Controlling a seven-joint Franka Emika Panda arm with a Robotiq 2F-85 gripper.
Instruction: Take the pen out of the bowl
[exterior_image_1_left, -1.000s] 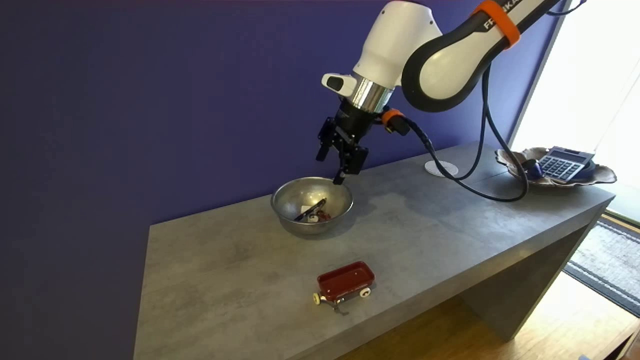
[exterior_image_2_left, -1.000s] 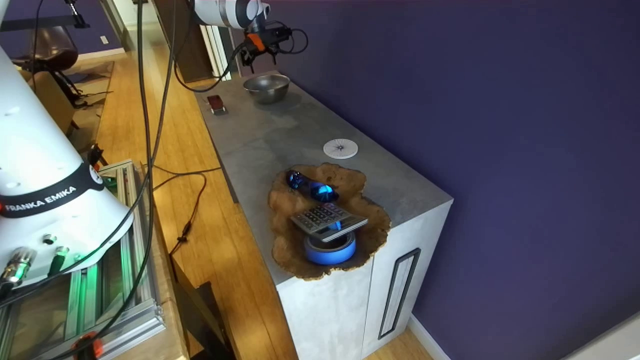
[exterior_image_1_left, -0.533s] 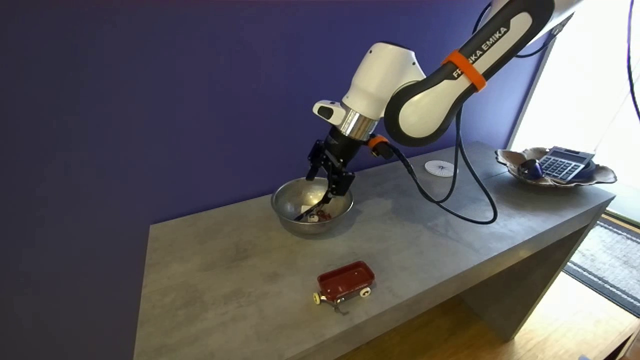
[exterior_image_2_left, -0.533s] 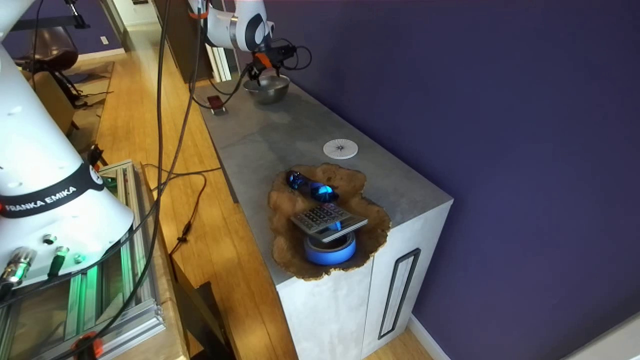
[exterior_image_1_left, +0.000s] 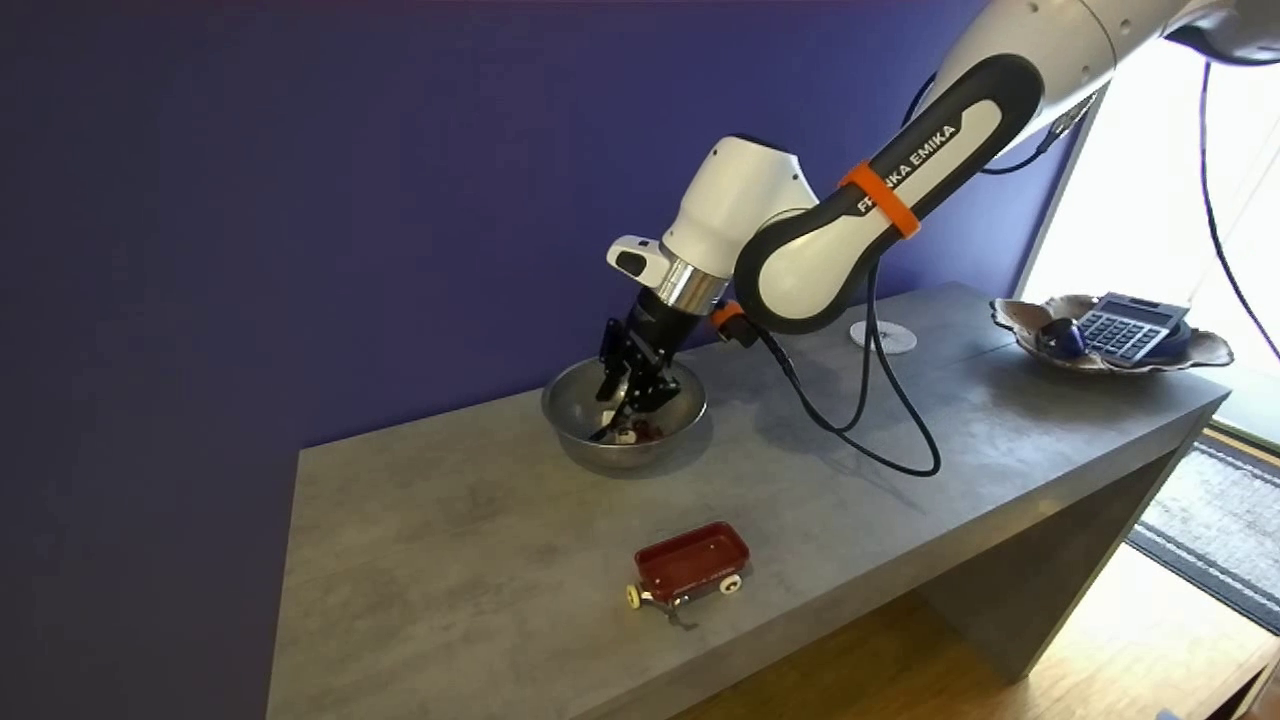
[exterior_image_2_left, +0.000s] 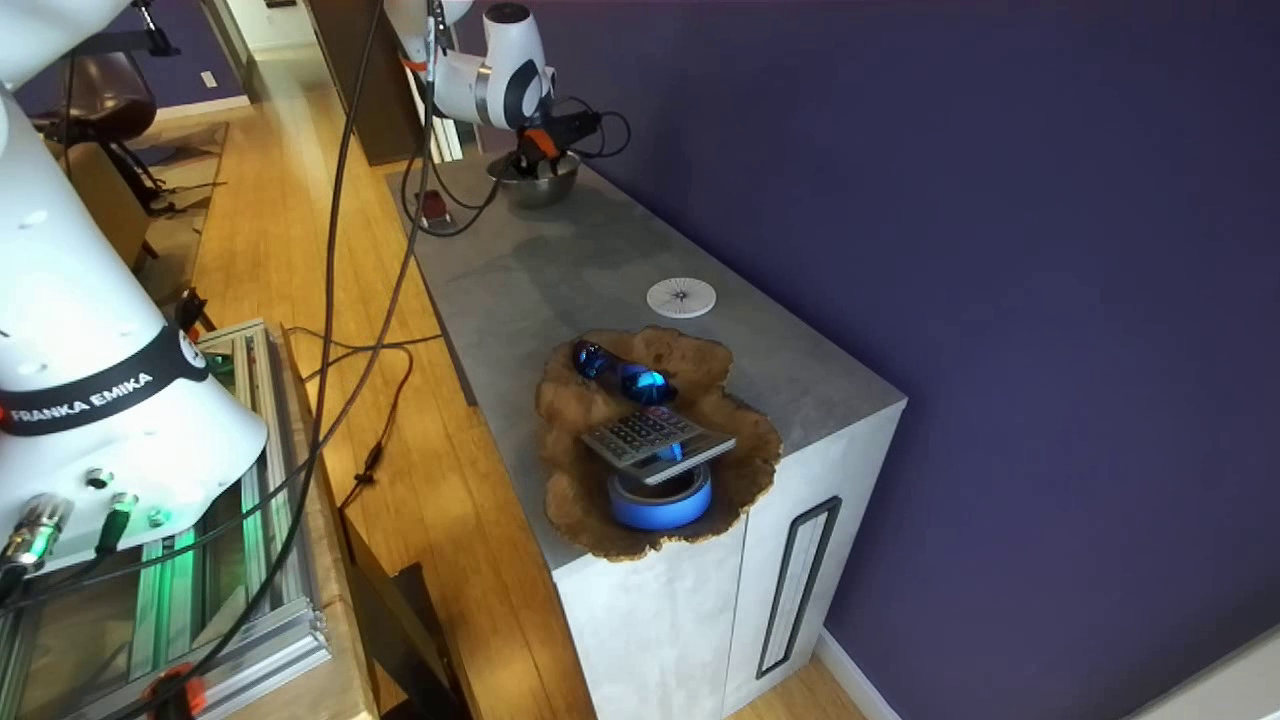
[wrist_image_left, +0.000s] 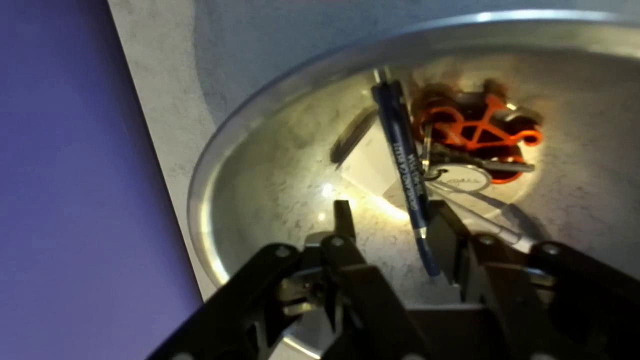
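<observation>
The pen (wrist_image_left: 404, 152), dark blue with pale lettering, lies slanted inside the shiny metal bowl (wrist_image_left: 215, 150). In both exterior views my gripper (exterior_image_1_left: 622, 400) reaches down into the bowl (exterior_image_1_left: 620, 458). Its jaws are apart in the wrist view, with the pen's lower end running between the fingers (wrist_image_left: 344, 217). That end sits close beside the right-hand finger; whether they touch I cannot tell. A clear gap separates the pen from the left-hand finger. In an exterior view the pen (exterior_image_1_left: 603, 432) is partly covered by the gripper.
Also in the bowl are a red bicycle-shaped key ring (wrist_image_left: 480, 127), a white block (wrist_image_left: 370, 162) and a thin pale stick (wrist_image_left: 480, 220). A red toy wagon (exterior_image_1_left: 690, 560) stands near the table's front edge. The purple wall (exterior_image_1_left: 450, 250) rises close behind the bowl.
The arm has come down from above the bowl until the gripper is inside it, around the pen. The jaws have drawn closer together. The bowl and wagon have stayed put.
</observation>
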